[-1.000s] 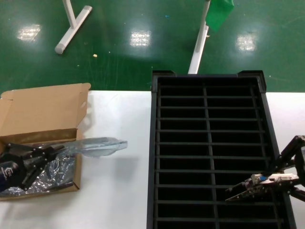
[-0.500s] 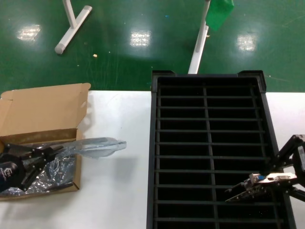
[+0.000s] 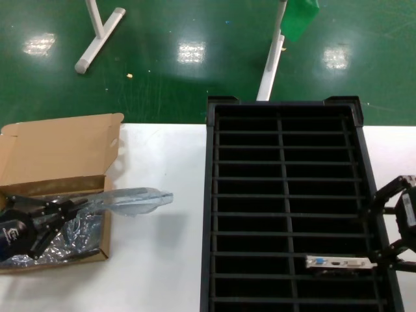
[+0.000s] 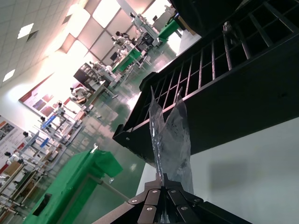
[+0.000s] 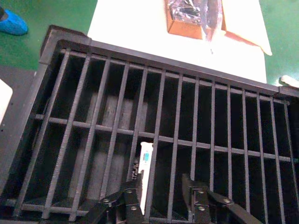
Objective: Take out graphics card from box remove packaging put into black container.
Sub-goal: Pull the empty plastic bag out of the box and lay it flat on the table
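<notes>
The right gripper point(image 3: 390, 250) sits at the near right edge of the black container point(image 3: 286, 107), its arm reaching in from the right side of the table point(image 3: 162, 260). Its fingers point(image 5: 132, 201) are spread apart and grip nothing. The one graphics card point(image 3: 335, 262) stands on edge in a slot in the right column, near the front of the container, with its silver bracket and blue connector facing up. It lies just beside the open fingers; in the right wrist view the card point(image 5: 145, 175) rises between two dividers directly ahead of the gripper point(image 5: 161, 196), close to one finger, though whether they touch cannot be told.

The left gripper point(image 3: 62, 211) reaches over the one cardboard box point(image 3: 55, 153) at the left edge of the table, lid flap open and leaning back. Its fingers are closed on the clear plastic bag point(image 3: 133, 198), which sticks out from them toward the container and hangs over the box's side wall. In the left wrist view the bag point(image 4: 170, 140) fans out from the pinched fingertips point(image 4: 161, 193). More crinkled silvery plastic point(image 3: 75, 237) lies inside the box.

There is one container, with two columns of slots.
</notes>
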